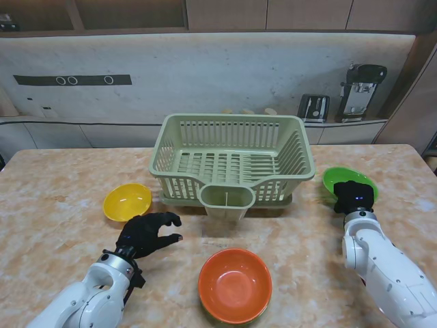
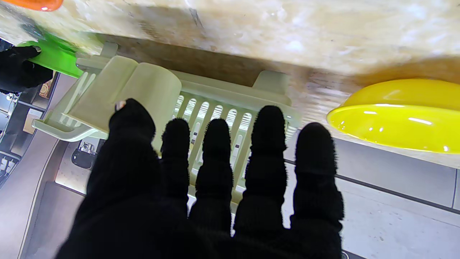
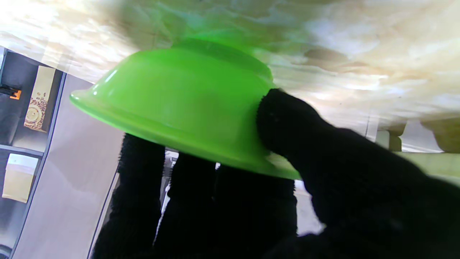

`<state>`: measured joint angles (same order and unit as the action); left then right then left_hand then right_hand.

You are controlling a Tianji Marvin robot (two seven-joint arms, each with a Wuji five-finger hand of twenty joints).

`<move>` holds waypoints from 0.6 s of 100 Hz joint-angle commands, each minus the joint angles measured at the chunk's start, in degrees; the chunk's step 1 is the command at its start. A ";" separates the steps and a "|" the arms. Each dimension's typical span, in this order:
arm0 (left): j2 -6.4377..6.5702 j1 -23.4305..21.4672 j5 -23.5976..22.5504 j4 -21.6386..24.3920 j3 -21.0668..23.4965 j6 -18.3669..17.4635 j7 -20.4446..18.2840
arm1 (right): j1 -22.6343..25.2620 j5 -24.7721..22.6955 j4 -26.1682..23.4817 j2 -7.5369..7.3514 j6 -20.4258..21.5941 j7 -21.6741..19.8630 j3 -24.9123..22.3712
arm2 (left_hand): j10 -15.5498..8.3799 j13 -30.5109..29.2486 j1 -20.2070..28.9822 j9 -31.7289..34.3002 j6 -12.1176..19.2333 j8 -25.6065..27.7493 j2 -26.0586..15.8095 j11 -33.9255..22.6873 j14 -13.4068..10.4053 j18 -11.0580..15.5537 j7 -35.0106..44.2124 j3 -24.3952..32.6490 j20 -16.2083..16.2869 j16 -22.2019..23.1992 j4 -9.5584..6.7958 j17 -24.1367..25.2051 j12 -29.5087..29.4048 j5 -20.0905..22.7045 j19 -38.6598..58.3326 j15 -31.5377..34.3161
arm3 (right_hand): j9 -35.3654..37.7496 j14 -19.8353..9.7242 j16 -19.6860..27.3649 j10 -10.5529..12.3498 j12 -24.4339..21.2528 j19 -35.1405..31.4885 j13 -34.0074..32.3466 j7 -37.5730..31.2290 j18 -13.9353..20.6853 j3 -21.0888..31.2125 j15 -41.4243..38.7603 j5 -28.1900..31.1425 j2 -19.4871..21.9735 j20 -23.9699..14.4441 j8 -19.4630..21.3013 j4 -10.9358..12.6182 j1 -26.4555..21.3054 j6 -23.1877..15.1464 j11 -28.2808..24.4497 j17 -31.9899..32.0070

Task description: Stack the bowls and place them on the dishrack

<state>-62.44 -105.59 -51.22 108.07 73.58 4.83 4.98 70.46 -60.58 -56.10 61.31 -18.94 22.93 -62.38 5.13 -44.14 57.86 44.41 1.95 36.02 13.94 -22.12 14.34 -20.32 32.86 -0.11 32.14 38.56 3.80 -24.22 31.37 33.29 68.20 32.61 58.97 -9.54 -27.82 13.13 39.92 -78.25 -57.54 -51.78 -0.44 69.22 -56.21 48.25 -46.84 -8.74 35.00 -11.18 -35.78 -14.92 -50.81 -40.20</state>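
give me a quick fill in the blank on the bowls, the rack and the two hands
The right hand grips the rim of the ____ bowl.
The left hand, open, hovers nearest the ____ bowl.
The dish rack holds ____ bowls so far.
The bowl nearest to me is ____.

Missing words: green; yellow; no; orange.
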 commanded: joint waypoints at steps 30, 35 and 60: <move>-0.14 -0.53 -0.25 0.35 0.17 0.01 -0.47 | 8.16 -4.24 -10.34 -0.30 2.31 -0.52 -7.69 | -0.87 -0.89 2.13 2.26 1.17 0.92 1.18 -0.84 -0.31 0.59 1.19 -0.58 0.78 0.80 -0.04 -0.10 1.14 1.29 1.28 0.99 | 5.09 -3.62 -7.82 5.47 4.58 -11.99 -4.78 -14.01 -3.59 13.49 -12.21 17.13 7.04 -9.44 9.40 5.81 -14.10 -15.35 -3.20 -2.19; -0.15 -0.60 -0.29 0.39 0.23 0.01 -0.41 | 9.52 -5.13 -12.19 -0.38 2.79 -0.86 -8.95 | -0.91 -0.89 2.06 2.28 1.10 0.88 1.13 -0.86 -0.41 0.62 1.17 -0.60 0.80 0.80 -0.03 -0.15 1.15 1.23 1.33 1.01 | 5.73 -3.64 -8.16 5.67 4.85 -12.37 -5.18 -14.29 -3.73 14.03 -12.68 17.93 6.51 -10.06 9.73 5.72 -14.18 -15.41 -3.26 -2.23; -0.15 -0.74 -0.33 0.45 0.36 -0.02 -0.34 | 16.57 -10.00 -21.46 -0.81 5.32 -2.46 -14.81 | -0.84 -0.86 2.05 2.23 1.10 0.82 1.08 -0.84 -0.36 0.59 1.21 -0.58 0.79 0.79 -0.04 -0.08 1.15 1.24 1.30 1.01 | 9.85 -3.77 -8.88 5.91 6.37 -14.60 -8.37 -14.94 -3.95 20.04 -14.52 22.94 0.05 -12.06 11.29 3.46 -13.88 -15.99 -2.98 -4.22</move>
<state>-62.45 -105.90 -51.44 108.12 73.86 4.81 5.33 85.27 -69.84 -75.70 60.73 -13.96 21.47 -76.81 5.11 -44.14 57.86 44.41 1.95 36.02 13.95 -22.19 14.33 -20.26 32.98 -0.11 32.17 38.58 3.80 -24.27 31.38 33.29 68.23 32.86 64.62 -9.88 -30.94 12.39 44.17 -82.96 -60.35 -51.76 -2.17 70.20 -60.38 53.72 -53.60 -16.73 37.01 -11.65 -35.71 -14.57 -51.92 -41.74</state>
